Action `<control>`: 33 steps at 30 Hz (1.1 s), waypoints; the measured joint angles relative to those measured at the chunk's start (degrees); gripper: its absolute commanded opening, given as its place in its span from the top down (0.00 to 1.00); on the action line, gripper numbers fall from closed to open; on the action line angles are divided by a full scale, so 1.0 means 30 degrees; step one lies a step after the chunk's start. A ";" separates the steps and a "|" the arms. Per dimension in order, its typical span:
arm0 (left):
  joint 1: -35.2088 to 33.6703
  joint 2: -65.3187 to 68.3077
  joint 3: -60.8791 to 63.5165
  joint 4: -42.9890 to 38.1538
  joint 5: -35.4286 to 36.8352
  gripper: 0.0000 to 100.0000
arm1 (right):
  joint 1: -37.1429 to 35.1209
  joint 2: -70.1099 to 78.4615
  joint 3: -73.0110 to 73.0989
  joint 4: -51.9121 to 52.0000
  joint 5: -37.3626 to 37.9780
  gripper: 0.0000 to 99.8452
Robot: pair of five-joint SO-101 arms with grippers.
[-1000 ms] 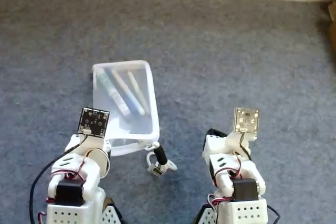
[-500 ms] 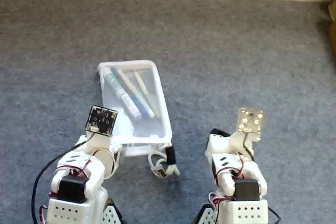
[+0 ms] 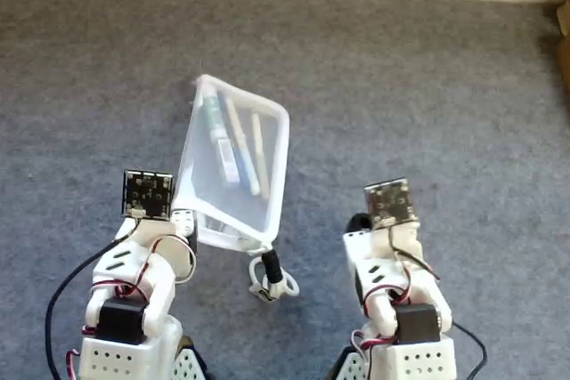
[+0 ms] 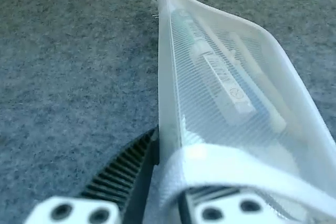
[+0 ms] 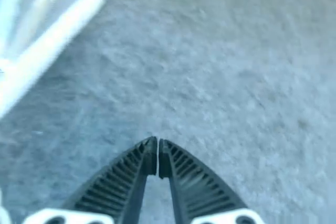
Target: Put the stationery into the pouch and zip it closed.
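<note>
My left pincer (image 4: 167, 157) is clenching the near short edge of a translucent white mesh pouch (image 4: 231, 98). One ribbed black finger is showing outside the edge and the other is sitting behind the fabric. In the high view the pouch (image 3: 233, 166) is angling away from my left arm toward the middle of a grey short-pile carpet (image 3: 427, 86), with one corner pointing farthest from me. Three slim, stick-shaped pieces of stationery (image 4: 220, 77) are lying side by side lengthwise inside it. One is carrying a greenish end and a printed label, and the other two are looking paler. The pouch wall is showing a fine ribbed weave, and a thicker, smooth white band is running around its rim. A white cord loop with a black toggle (image 3: 270, 275) is lying on the carpet just beside the pouch's near corner, between my two arms. My right pincer (image 5: 157, 150) is hanging over bare carpet with its toothed fingers pressed together on nothing, and the pouch's rim is sitting well apart from it. Open carpet is stretching beyond the pouch and out in front of my right arm.
</note>
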 measured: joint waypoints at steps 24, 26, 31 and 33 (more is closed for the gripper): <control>-0.0381 0.0000 0.0557 -0.0938 0.0264 0.99 | -1.3099 1.4330 -1.2659 0.6125 -0.4220 0.87; -0.0410 0.0000 0.0703 -0.0938 0.0264 0.99 | -1.3451 1.5150 -1.2659 0.5656 -0.4835 0.86; -0.0410 0.0000 0.0703 -0.0938 0.0322 0.99 | -1.3919 1.6498 -1.2659 0.4220 -0.5744 0.86; -0.0410 0.0000 0.0703 -0.0938 0.0381 0.99 | -1.3890 1.6645 -1.2659 0.3868 -0.5861 0.86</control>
